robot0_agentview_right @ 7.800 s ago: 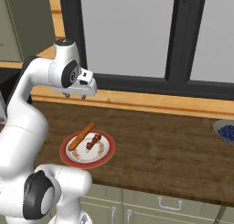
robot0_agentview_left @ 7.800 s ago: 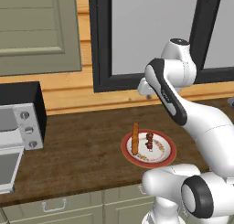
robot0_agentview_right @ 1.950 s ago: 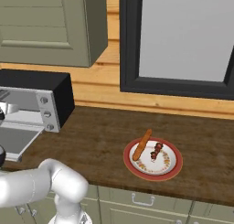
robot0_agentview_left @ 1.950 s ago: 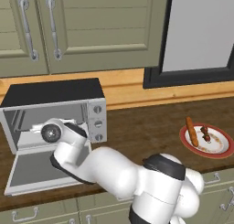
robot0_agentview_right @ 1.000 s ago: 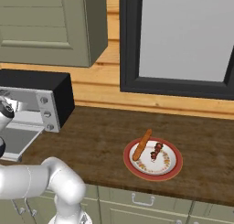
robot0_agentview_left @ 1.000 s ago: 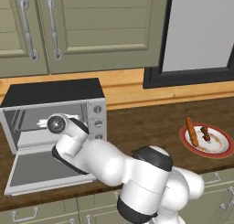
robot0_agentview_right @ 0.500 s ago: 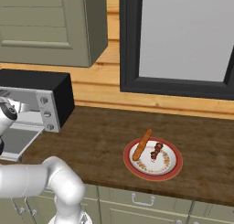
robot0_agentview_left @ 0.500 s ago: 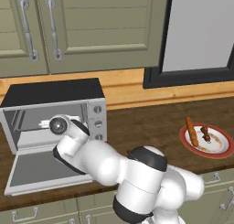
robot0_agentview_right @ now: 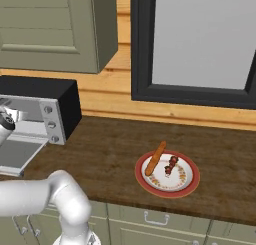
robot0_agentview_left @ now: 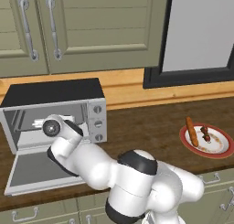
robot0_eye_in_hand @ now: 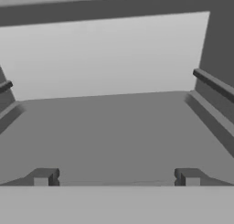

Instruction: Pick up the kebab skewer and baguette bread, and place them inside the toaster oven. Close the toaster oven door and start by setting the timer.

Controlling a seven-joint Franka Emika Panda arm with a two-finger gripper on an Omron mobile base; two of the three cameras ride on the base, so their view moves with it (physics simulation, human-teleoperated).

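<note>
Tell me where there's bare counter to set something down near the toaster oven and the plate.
Bare counter runs between the toaster oven and the plate holding the baguette bread and kebab skewer. More lies right of the plate. It's crowded in front of the oven, where the toaster oven door lies open under the arm.

A rendered home kitchen is shown: a dark wood counter [robot0_agentview_left: 151, 122] over drawer fronts, olive cabinets [robot0_agentview_left: 91, 26] with bar handles above the tool, a black-framed window [robot0_agentview_right: 200, 44] to its right, wood-panelled wall between.
</note>
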